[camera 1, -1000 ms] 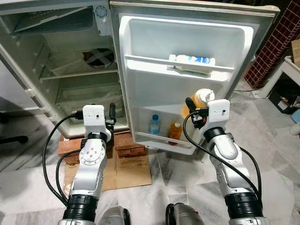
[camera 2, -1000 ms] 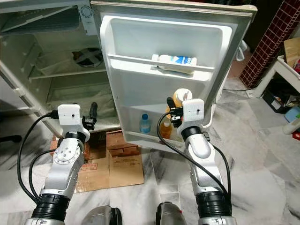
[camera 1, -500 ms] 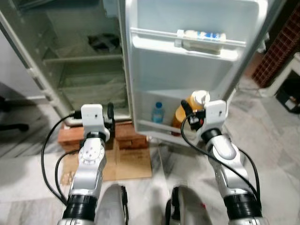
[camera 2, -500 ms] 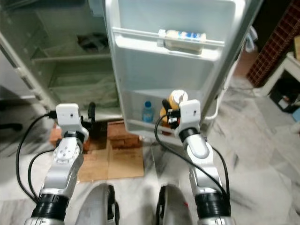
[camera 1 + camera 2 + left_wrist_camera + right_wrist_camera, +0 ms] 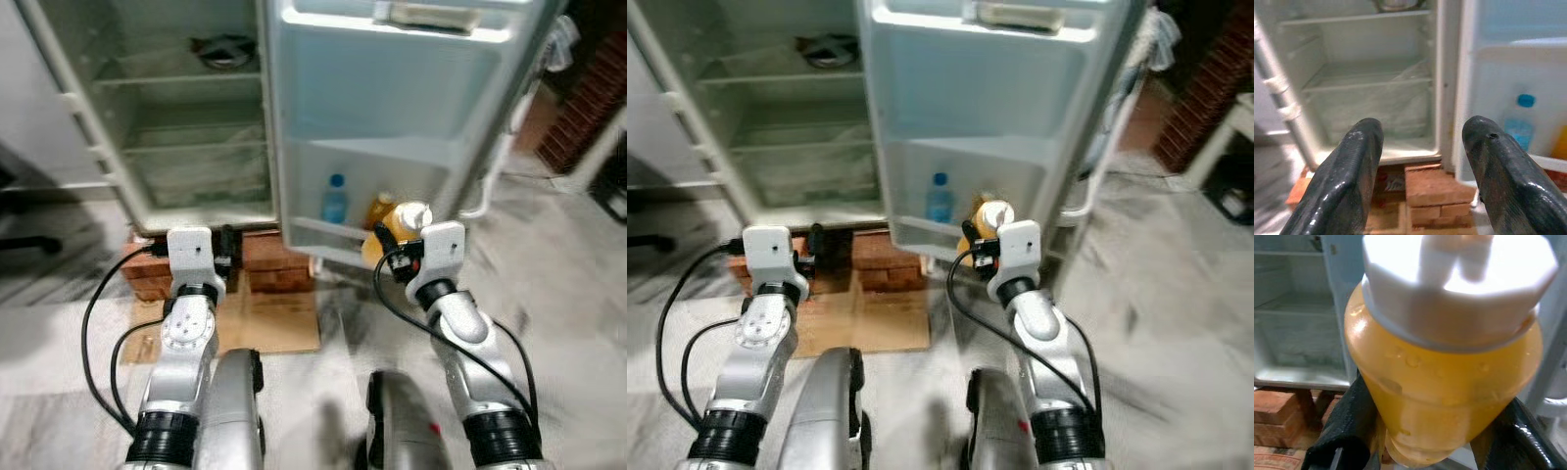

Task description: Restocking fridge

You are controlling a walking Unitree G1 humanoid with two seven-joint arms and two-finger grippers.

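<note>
My right gripper [image 5: 389, 241] is shut on an orange juice bottle [image 5: 404, 223] with a white cap, held just in front of the lower shelf of the open fridge door [image 5: 392, 88]. In the right wrist view the bottle [image 5: 1449, 377] sits between both black fingers [image 5: 1347, 431]. On that lower shelf stand a blue-capped water bottle [image 5: 335, 199] and a small orange bottle [image 5: 380, 208]. My left gripper [image 5: 1422, 142] is open and empty, low in front of the fridge's bottom edge, facing the bare shelves [image 5: 1366, 83].
A white packet [image 5: 423, 14] lies on the door's upper shelf. A dark round object [image 5: 223, 47] sits on the fridge's top inner shelf. The fridge stands on bricks [image 5: 274, 266], with cardboard [image 5: 279, 323] on the marble floor. A brick wall [image 5: 588, 98] is at the right.
The whole picture has shifted and blurred, so the camera has moved; the fridge now sits higher in view. The right gripper still holds the bottle, now level with the lower door shelf.
</note>
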